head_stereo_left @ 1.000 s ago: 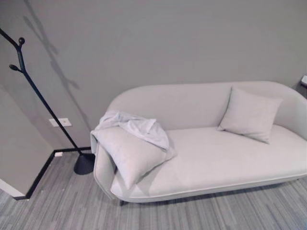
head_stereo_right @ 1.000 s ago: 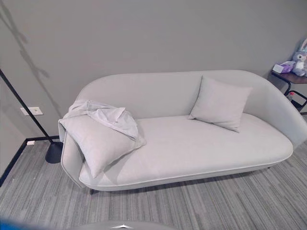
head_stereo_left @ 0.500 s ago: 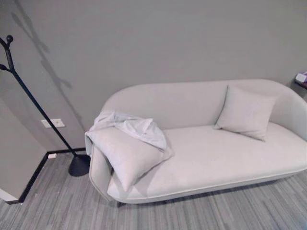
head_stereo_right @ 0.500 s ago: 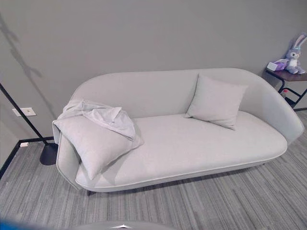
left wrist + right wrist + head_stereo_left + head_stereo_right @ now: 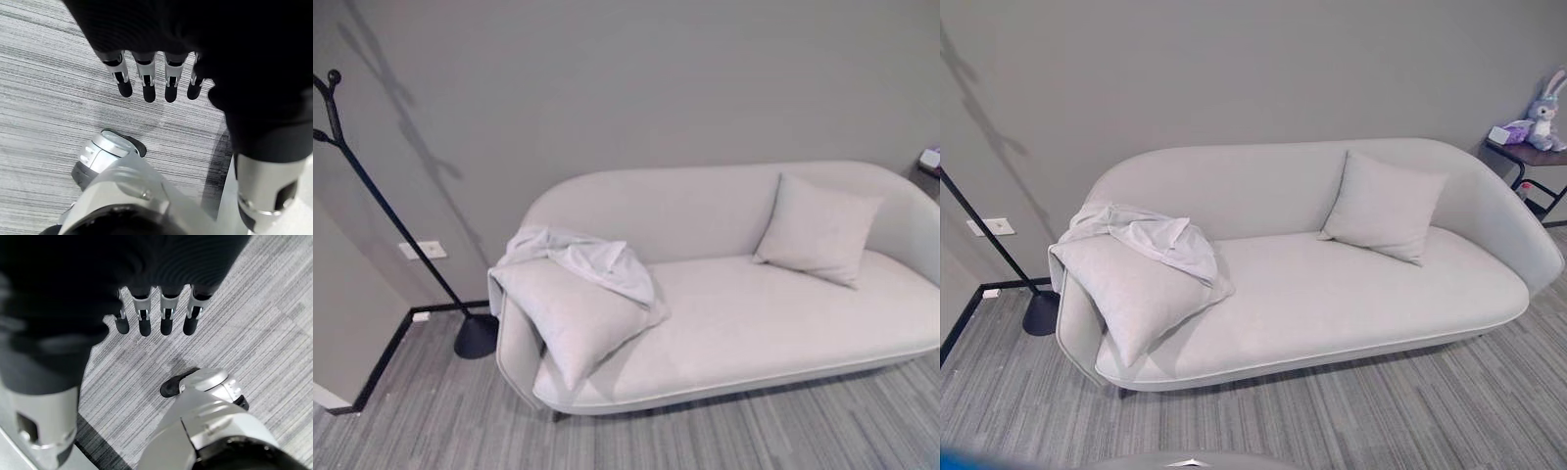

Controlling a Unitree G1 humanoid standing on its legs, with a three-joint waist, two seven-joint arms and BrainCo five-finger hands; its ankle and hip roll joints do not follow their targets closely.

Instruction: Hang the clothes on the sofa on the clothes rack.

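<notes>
A crumpled white garment (image 5: 590, 262) lies over a pale cushion (image 5: 570, 315) at the left end of the light grey sofa (image 5: 1332, 294). The black clothes rack (image 5: 372, 186) leans up from its round base (image 5: 476, 336) on the floor left of the sofa. My left hand (image 5: 146, 78) hangs above the grey carpet with its fingers straight and nothing in it. My right hand (image 5: 154, 316) hangs the same way, open and holding nothing.
A second cushion (image 5: 1383, 206) leans on the sofa's right backrest. A small dark side table (image 5: 1533, 162) with a toy rabbit (image 5: 1544, 98) stands right of the sofa. Grey striped carpet (image 5: 1410, 411) runs in front. A wall corner (image 5: 347, 323) juts out at the left.
The camera has shifted slightly, so the sofa and rack sit a little differently in the picture. Nothing in the scene has moved.
</notes>
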